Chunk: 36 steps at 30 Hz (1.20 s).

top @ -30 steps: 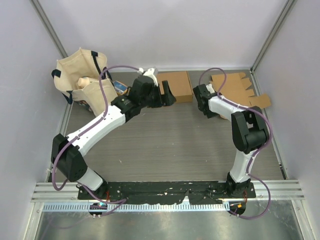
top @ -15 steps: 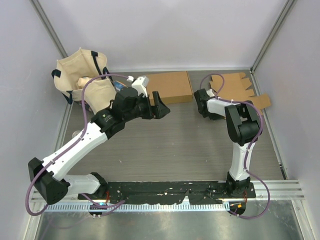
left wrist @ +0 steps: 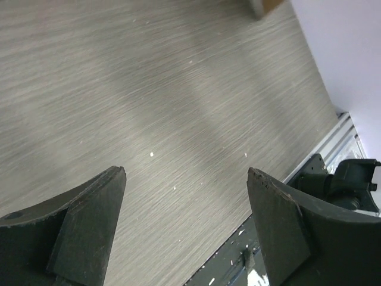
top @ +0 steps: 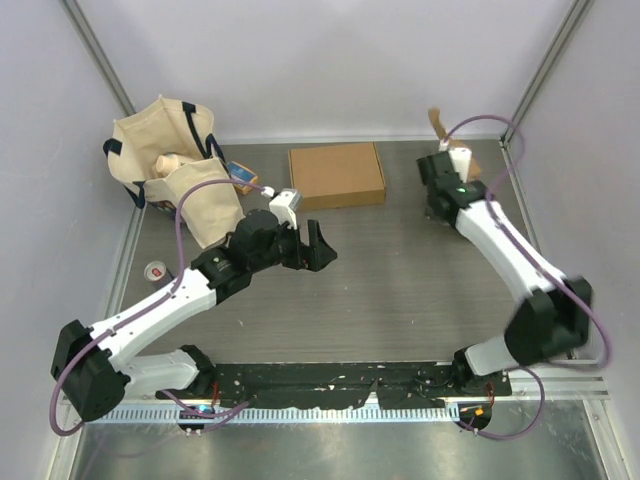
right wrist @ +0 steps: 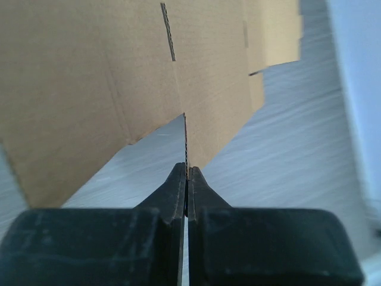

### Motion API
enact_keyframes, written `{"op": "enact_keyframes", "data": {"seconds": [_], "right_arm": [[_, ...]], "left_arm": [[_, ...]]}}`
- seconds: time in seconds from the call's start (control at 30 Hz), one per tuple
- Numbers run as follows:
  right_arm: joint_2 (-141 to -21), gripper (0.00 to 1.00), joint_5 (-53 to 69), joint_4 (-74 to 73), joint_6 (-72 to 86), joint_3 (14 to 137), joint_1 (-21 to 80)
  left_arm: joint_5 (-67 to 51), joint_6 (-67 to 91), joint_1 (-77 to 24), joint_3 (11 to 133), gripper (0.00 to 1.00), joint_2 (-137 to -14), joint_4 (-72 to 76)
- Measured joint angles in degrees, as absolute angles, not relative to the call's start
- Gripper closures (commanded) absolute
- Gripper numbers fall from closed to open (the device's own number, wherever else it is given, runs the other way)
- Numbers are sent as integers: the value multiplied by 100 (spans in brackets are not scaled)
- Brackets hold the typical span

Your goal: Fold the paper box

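A flat, unfolded cardboard sheet [right wrist: 107,65] with cut flaps fills the right wrist view. My right gripper [right wrist: 186,171] is shut on its bottom edge. From the top view this sheet [top: 437,122] stands upright at the back right and shows as a thin brown strip above the right gripper [top: 438,146] and a wider brown patch to its right. A closed brown box [top: 337,175] lies flat at the back centre. My left gripper [top: 312,246] hovers open in front of that box, apart from it. The left wrist view shows only bare table between its fingers [left wrist: 95,202].
A beige canvas bag [top: 165,160] with items in it sits at the back left, a blue object [top: 240,176] beside it. A small red and white round thing [top: 156,270] lies near the left edge. A metal rail [left wrist: 342,134] borders the table.
The right gripper has shut on the flat cardboard sheet and raised it off the table to stand upright. The left arm has drawn back from the closed box toward the near side.
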State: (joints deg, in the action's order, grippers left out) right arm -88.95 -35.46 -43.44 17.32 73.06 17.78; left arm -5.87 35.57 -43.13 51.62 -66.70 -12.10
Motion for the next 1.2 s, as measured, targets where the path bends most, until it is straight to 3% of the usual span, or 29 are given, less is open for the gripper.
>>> {"op": "enact_keyframes", "data": {"seconds": [0.2, 0.4, 0.7, 0.97, 1.07, 1.1, 1.17, 1.2], "right_arm": [[-6805, 98, -1356, -4176, 4189, 7397, 1782], [-6713, 98, 331, -4029, 6545, 7345, 2023], [-6777, 98, 1411, -3905, 8165, 7336, 2340], [-6445, 98, 1682, -3597, 8949, 7155, 2512], [-6416, 98, 1728, -3514, 9107, 7155, 2578], [-6410, 98, 1737, -3479, 9172, 7155, 2596], [-6381, 98, 1758, -3413, 9247, 7135, 2617], [-6348, 93, 1769, -3365, 9297, 7105, 2622]], "left_arm": [[-578, 2851, -4683, 4602, 9, -6117, -21], [-311, 1743, -4886, 4530, 8, -5843, 666], [82, -657, -5107, 5341, 7, -5837, 475], [-169, -1435, -5151, 5826, 11, -6455, 244], [-113, -1579, -5183, 5883, 16, -6840, 180], [-54, -1629, -5192, 5883, 29, -6967, 176], [93, -1688, -5203, 5883, 45, -7100, 172], [235, -1758, -5203, 5883, 58, -7166, 180]]}}
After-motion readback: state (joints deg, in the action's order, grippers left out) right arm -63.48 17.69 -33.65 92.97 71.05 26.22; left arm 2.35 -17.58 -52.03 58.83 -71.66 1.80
